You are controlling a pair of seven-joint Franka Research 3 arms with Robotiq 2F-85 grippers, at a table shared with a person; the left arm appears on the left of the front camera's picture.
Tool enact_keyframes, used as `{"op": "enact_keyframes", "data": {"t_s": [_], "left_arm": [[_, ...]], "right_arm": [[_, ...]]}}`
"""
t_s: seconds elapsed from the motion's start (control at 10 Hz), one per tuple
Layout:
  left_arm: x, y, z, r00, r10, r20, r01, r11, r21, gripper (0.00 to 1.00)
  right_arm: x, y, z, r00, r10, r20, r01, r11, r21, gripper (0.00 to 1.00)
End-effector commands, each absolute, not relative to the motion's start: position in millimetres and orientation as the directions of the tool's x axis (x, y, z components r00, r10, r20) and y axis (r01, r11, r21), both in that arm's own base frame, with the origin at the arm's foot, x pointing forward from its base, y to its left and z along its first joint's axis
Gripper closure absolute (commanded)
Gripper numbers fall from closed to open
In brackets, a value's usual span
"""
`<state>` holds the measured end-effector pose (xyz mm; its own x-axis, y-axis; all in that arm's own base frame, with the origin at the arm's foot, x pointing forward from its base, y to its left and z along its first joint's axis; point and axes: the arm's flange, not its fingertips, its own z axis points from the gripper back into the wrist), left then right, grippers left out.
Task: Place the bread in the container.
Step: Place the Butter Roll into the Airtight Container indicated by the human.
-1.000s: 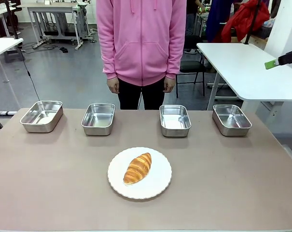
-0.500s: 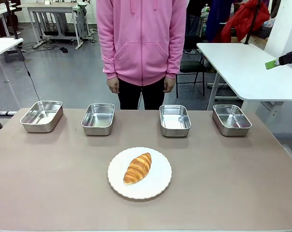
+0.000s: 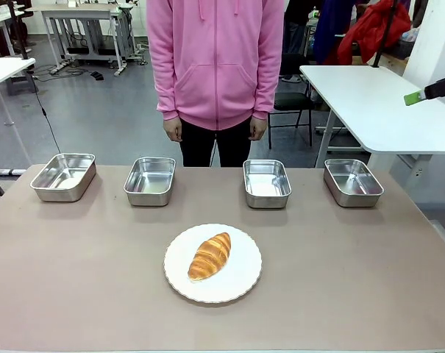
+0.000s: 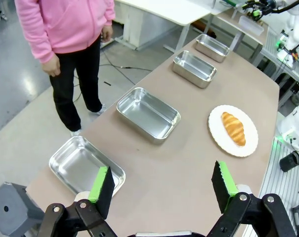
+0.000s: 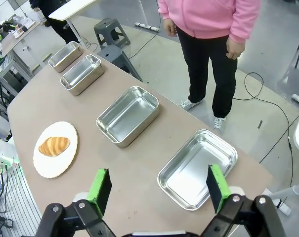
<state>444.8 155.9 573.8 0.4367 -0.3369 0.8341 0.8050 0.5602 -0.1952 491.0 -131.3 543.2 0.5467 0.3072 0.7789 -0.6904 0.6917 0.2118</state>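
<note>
The bread (image 3: 209,255), a golden-brown croissant, lies on a round white plate (image 3: 240,283) at the table's near middle. Several steel containers stand in a row along the far edge, each with nothing inside; which one the task means I cannot tell. The two middle ones (image 3: 150,180) (image 3: 267,182) are nearest the bread. My left gripper (image 4: 162,185) hangs open high above the table's left end, over the end container (image 4: 86,165), with the bread (image 4: 233,128) farther off. My right gripper (image 5: 158,187) is open high over the right end container (image 5: 197,168); its green fingertip (image 3: 413,97) shows at upper right.
A person in a pink hoodie (image 3: 216,59) stands behind the table's far edge, with both hands (image 3: 173,131) hanging at their sides. A white table (image 3: 376,103) stands off to the back right. Bare tabletop (image 3: 369,265) surrounds the plate.
</note>
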Motion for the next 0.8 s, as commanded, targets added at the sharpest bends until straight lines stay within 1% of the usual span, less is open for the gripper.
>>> {"op": "enact_keyframes", "data": {"t_s": [0.0,0.7], "left_arm": [[443.3,156.2,574.9,0.427,-0.341,0.838,0.812,0.552,-0.189,0.0],[443.3,156.2,574.9,0.427,-0.341,0.838,0.812,0.552,-0.189,0.0]], "right_arm": [[491.1,-130.7,543.9,0.543,0.306,0.782,-0.694,0.688,0.213,0.0],[491.1,-130.7,543.9,0.543,0.306,0.782,-0.694,0.688,0.213,0.0]]}}
